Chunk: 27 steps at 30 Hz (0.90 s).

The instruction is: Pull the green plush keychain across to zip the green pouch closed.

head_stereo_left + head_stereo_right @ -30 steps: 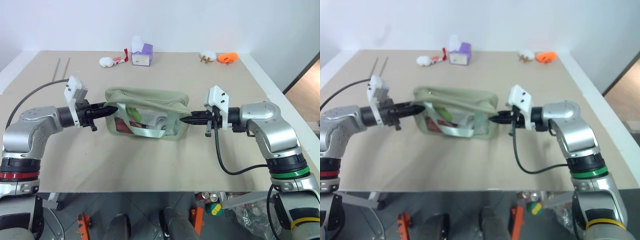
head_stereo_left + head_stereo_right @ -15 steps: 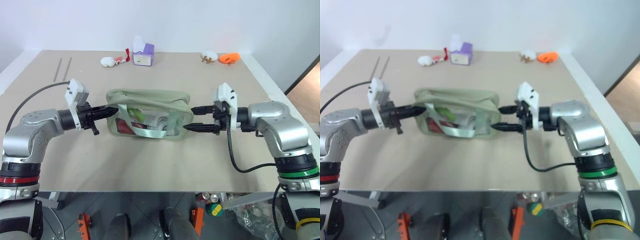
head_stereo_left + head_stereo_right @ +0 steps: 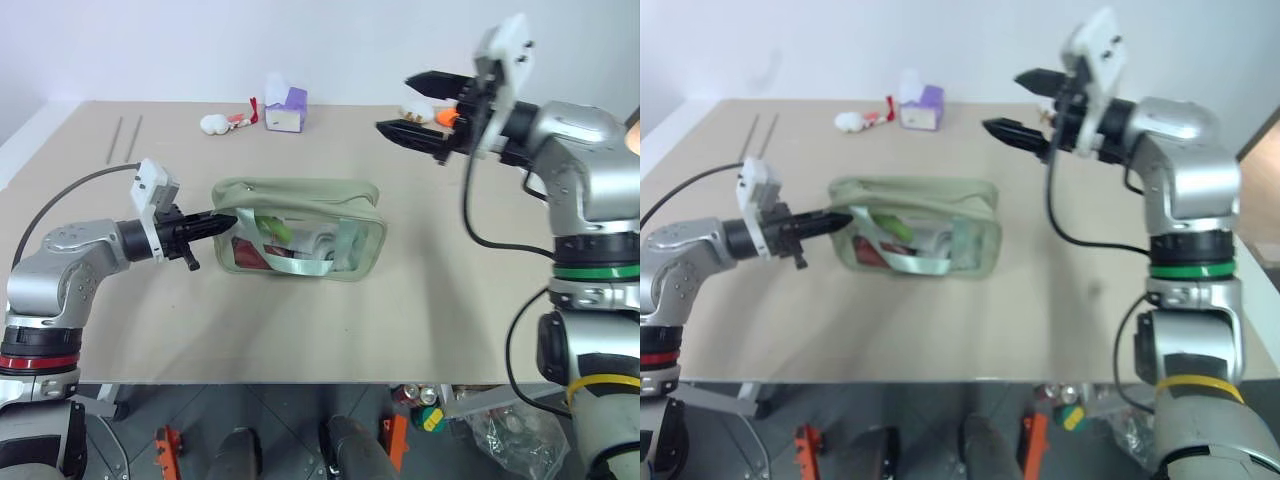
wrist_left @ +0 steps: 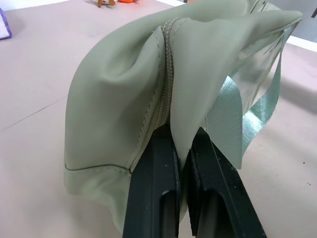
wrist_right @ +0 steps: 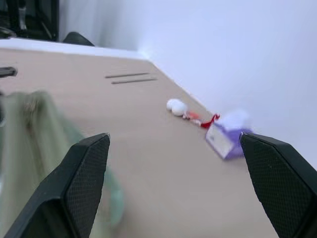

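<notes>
Your left hand (image 3: 225,220) has its jaws pinching the fabric at the left end of the green pouch (image 3: 300,195), right beside the zipper seam; in the left wrist view the teeth next to that pinch are meshed. The pouch lies flat in the middle of the counter (image 3: 450,300). Your right hand (image 3: 395,103) hangs high above the back right of the counter, well apart from the pouch, jaws spread wide and empty.

A lime-green patch by the webbing strap (image 3: 300,265), toward the left half of the pouch, looks like the green plush keychain (image 3: 270,230). You cannot tell from here whether it hangs outside or sits behind the clear window, nor how far the zip is run.

To do the step well, use the left pinch as your anchor, so the pouch cannot slide with the pull. Bring the right hand down over the top seam, not from the side, so it does not snag the strap. Grip the plush close to its clasp, since fuzzy stuffing will likely squash and slip. Then draw straight along the zipper line, low and level, away from the left hand.
</notes>
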### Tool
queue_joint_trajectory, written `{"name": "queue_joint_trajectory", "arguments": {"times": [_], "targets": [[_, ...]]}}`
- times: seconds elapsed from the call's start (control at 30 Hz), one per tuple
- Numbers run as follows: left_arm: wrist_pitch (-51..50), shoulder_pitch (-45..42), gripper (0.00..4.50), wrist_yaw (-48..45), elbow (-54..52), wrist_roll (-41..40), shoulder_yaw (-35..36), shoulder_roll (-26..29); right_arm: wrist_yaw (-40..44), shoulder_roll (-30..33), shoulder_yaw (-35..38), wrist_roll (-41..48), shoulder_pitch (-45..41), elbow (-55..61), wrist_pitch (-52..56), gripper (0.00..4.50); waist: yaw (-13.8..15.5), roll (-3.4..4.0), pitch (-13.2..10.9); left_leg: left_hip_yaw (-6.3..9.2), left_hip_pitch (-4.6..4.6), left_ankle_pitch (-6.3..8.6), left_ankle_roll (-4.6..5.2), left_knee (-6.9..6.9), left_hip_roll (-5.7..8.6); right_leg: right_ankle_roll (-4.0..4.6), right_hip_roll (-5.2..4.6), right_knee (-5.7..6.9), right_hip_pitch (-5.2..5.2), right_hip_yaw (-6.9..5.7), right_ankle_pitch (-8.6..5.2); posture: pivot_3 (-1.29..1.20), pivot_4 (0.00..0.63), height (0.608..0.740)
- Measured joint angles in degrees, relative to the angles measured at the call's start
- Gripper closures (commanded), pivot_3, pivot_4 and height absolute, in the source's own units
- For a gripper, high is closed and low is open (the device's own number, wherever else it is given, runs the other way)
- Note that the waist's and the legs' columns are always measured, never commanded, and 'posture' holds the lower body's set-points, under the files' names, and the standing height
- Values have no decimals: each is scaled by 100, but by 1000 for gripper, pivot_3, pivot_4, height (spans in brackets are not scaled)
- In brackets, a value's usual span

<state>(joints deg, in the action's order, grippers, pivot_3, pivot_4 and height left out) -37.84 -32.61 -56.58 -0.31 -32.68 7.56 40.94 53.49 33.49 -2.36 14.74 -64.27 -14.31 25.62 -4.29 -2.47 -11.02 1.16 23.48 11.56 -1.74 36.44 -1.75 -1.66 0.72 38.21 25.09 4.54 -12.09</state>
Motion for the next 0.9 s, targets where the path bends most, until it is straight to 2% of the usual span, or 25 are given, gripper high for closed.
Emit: {"name": "queue_joint_trajectory", "arguments": {"times": [0.1,0.23,0.33,0.63,0.9], "targets": [[0,0,4500,10,-72,-10,1,-3,-91,-361,-357,-167,0,48,-47,161,4,1,0,1,34,0,0,3,5,-2,-8,0,25,0,0,0,150,740],[-2,56,4500,53,-180,-48,8,-5,10,-463,-461,-202,-28,298,-237,161,17,1,0,8,47,2,0,4,8,20,-14,-7,28,-8,13,0,150,740],[-4,114,4500,123,-259,-74,16,-5,92,-485,-479,-209,-46,343,-347,1004,16,1,0,10,45,2,0,4,7,17,-13,-7,27,-11,11,0,150,740],[-6,185,4500,221,-275,-121,72,-5,503,-509,-617,-203,-31,346,-479,4052,14,1,0,12,34,-1,2,8,0,4,-5,-2,23,-17,4,0,150,740],[-6,200,4500,240,-308,-127,80,-5,799,-495,-861,-375,-22,215,-751,4052,14,1,0,13,35,0,2,7,0,3,-6,-3,23,-16,3,0,150,740]]}}
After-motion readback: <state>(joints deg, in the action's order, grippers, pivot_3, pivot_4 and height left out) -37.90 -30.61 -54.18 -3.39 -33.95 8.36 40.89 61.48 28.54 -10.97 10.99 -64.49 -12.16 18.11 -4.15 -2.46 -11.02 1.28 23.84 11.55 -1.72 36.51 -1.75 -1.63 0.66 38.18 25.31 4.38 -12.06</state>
